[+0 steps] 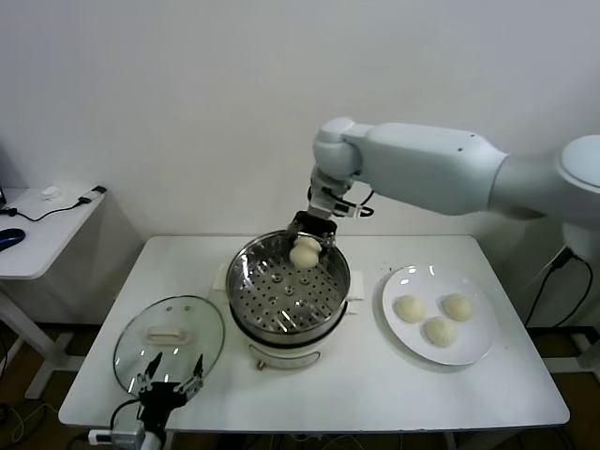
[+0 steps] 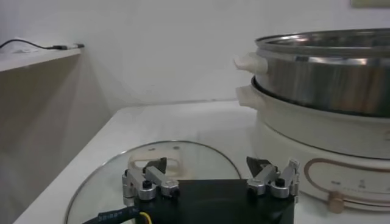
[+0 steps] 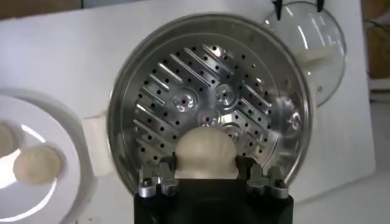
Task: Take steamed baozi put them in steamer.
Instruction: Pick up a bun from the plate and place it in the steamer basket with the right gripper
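Observation:
My right gripper (image 1: 307, 246) is shut on one cream-white baozi (image 1: 305, 251) and holds it over the far rim of the steamer (image 1: 246, 272). In the right wrist view the baozi (image 3: 205, 152) sits between the fingers above the bare perforated tray (image 3: 183, 79). Three more baozi (image 1: 409, 307) (image 1: 457, 306) (image 1: 440, 331) lie on the white plate (image 1: 476, 350) to the right of the steamer. My left gripper (image 1: 169, 380) is open and empty, low at the table's front left, over the glass lid (image 1: 141, 356).
The glass lid with a white handle (image 2: 183, 152) lies flat left of the steamer (image 2: 329, 67). A side table (image 1: 37, 225) with cables stands far left. The wall is close behind the table.

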